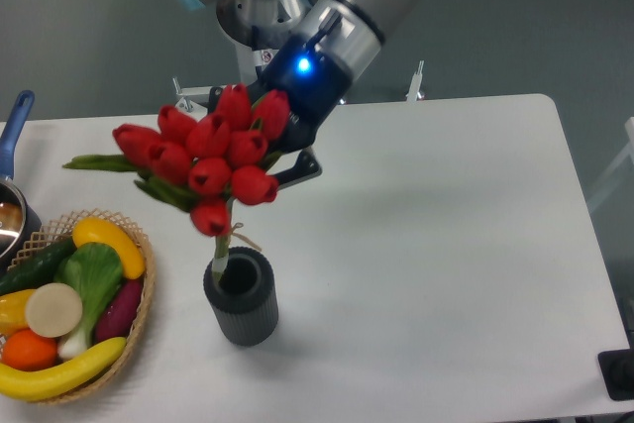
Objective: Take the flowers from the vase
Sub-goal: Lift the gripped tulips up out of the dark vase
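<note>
Flowers clamped in my gripper, buds just left of it. Stems run down-left below it, tips inside the vase; clearing them needs a lift along that axis.

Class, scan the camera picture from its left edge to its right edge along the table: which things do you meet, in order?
Pot → basket of fake fruit → vase. The flowers hang above the basket and vase, held up by the tool, so they have no clear place in the order.
</note>
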Controlling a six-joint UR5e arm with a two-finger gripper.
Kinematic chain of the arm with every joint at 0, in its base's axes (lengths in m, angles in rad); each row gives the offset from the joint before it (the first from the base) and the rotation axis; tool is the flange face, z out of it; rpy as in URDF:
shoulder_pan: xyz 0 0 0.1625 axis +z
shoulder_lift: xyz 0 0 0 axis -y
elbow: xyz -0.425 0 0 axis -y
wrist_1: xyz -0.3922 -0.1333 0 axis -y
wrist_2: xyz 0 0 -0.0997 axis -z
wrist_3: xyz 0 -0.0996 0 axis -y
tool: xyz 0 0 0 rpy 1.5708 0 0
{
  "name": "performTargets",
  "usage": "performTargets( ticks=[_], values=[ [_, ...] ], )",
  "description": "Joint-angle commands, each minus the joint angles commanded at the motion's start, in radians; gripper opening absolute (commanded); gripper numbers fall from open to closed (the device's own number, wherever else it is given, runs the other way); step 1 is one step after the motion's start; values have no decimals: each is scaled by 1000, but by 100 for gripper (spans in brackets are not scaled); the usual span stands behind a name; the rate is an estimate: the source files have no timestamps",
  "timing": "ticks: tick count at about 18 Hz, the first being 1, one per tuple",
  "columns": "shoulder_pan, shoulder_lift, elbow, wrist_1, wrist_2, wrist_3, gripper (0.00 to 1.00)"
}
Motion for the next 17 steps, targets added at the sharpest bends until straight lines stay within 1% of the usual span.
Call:
performTargets(
  ticks=[3, 8, 11, 13, 15, 17],
  values=[
    [25, -1, -6, -2, -2, 1, 22],
    [113, -12, -12, 2, -2, 14, 22],
    [146, -15, -15, -2, 0, 47, 22],
    [169, -17, -29, 0, 1, 58, 22],
    [183, -18, -66, 2, 1, 105, 22],
    [184, -18, -72, 0, 1, 117, 22]
  ],
)
